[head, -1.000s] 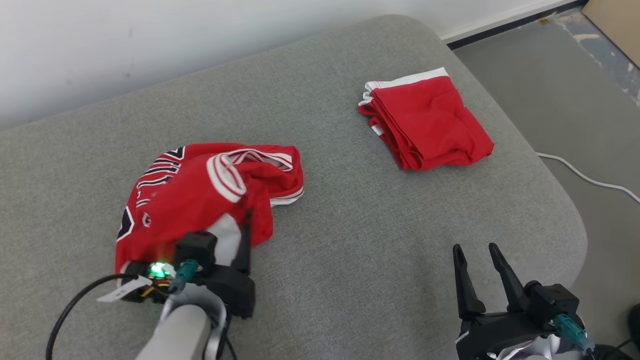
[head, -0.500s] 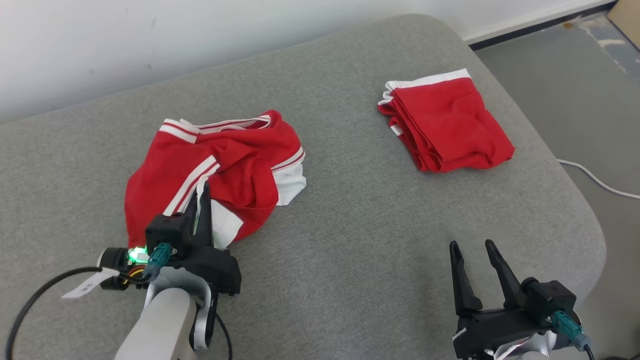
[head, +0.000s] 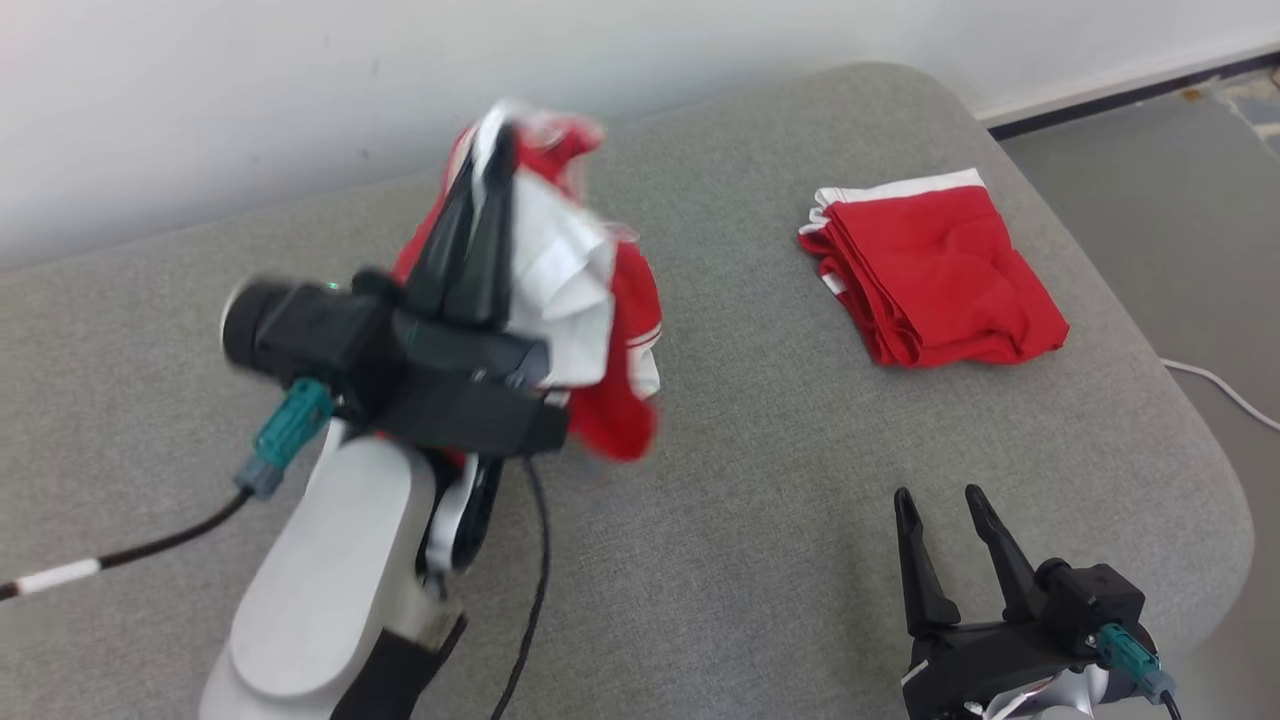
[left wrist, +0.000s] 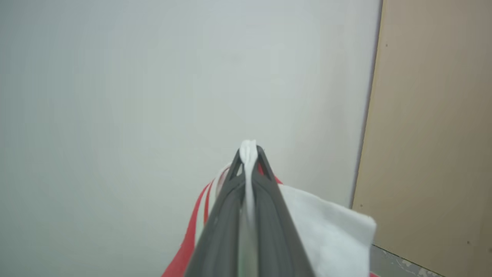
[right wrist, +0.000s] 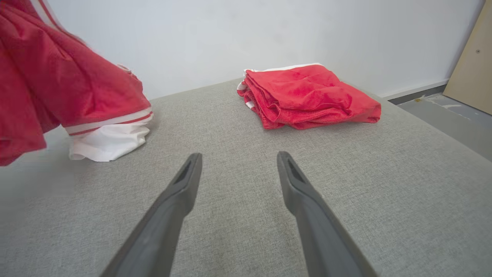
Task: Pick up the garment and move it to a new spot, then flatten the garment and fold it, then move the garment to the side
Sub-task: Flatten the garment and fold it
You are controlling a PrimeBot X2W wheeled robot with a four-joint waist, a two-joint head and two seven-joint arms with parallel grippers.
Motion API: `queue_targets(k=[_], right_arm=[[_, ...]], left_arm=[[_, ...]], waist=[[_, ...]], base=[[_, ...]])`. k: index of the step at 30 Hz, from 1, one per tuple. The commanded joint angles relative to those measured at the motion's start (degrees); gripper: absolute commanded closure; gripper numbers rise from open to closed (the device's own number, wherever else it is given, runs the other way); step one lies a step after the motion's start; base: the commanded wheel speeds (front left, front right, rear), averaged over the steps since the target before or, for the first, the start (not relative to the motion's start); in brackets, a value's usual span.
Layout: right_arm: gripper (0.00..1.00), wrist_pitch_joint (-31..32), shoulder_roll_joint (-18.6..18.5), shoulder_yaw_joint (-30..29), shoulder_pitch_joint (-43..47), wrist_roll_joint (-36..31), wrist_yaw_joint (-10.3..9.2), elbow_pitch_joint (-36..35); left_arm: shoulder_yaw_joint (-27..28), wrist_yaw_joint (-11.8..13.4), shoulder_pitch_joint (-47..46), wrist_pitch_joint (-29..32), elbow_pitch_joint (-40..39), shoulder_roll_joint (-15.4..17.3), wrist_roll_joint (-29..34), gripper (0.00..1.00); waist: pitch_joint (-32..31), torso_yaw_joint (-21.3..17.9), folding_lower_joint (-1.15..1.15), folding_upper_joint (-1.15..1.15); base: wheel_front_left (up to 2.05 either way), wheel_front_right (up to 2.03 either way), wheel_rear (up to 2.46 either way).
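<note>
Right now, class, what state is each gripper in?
Left gripper: shut on the garment.
Right gripper: open, holding nothing.

Your garment [head: 615, 330], red cloth with white panels and red-and-white striped trim, hangs bunched and crumpled from the closed fingers of the left gripper [head: 495, 135], which pinch a white edge at its very top. The fabric drapes down in loose folds, blurred in the head view. From the right wrist you see its lowest white hem [right wrist: 109, 144] resting on the grey cushion [right wrist: 246, 184], the red bulk above it off the surface.
</note>
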Motion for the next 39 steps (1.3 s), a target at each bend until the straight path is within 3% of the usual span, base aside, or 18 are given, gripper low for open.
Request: queue_targets(k=[1, 7, 18, 22, 27, 28, 29, 30, 34, 39], right_arm=[[0.00, -0.3, 0.0, 0.1, 0.1, -0.1, -0.15, 0.0], [0.00, -0.3, 0.0, 0.5, 0.6, 0.3, -0.15, 0.5], [0.00, -0.3, 0.0, 0.7, 0.9, 0.8, -0.15, 0.6], [0.00, -0.3, 0.0, 0.3, 1.0, 0.5, -0.15, 0.6], [0.00, -0.3, 0.0, 0.7, 0.2, 0.3, -0.15, 0.4], [0.00, -0.3, 0.0, 1.0, 0.0, 0.4, -0.15, 0.5], [0.00, -0.3, 0.0, 1.2, -0.3, 0.6, -0.15, 0.5], [0.00, -0.3, 0.0, 1.7, -0.7, 0.8, -0.15, 0.5], [0.00, -0.3, 0.0, 2.2, -1.3, 1.2, -0.15, 0.7], [0.00, -0.3, 0.0, 0.7, -0.9, 0.6, -0.15, 0.4]], left_arm=[[-0.3, -0.7, -2.0, 0.3, -1.6, -0.2, 0.2, 1.00], [-0.3, -1.9, -9.4, 3.6, -9.1, 0.6, 0.2, 1.00], [1.9, -4.1, -13.4, 10.6, -8.1, 12.8, 4.4, 1.00], [0.7, -4.3, -12.7, 10.2, -8.1, 12.4, 4.7, 1.00], [-7.8, -6.2, -10.0, 9.5, -5.7, 7.3, 4.1, 1.00], [-10.1, -6.6, -9.2, 9.0, -4.2, 6.0, 3.6, 0.90], [-12.3, -6.9, -8.4, 8.4, -2.5, 4.7, 3.1, 0.35], [-14.4, -7.2, -7.4, 8.0, -0.4, 3.6, 2.5, 0.00], [-22.0, -7.7, -4.7, 6.1, 8.4, 0.5, 0.1, 0.00], [-24.0, -7.6, -2.0, 2.4, 13.5, -1.3, -5.5, 0.00]], waist=[[-0.9, 0.6, 0.00, -0.01], [-2.5, 1.2, 0.00, -0.01], [-2.9, 1.6, 0.00, -0.01], [-2.6, 2.1, 0.00, -0.01], [-1.9, 2.7, 0.00, -0.01], [-1.7, 2.6, 0.00, -0.01], [-1.5, 2.5, 0.00, -0.01], [-1.3, 2.2, 0.00, -0.01], [-0.4, 1.0, 0.00, -0.01], [0.2, 1.0, 0.00, -0.01]], base=[[0.00, 0.00, 0.00], [0.00, 0.00, 0.00], [0.00, 0.00, 0.00], [0.00, 0.00, 0.00], [0.00, 0.00, 0.00], [0.00, 0.00, 0.00], [0.00, 0.00, 0.00], [0.00, 0.00, 0.00], [0.00, 0.00, 0.00], [0.00, 0.00, 0.00]])
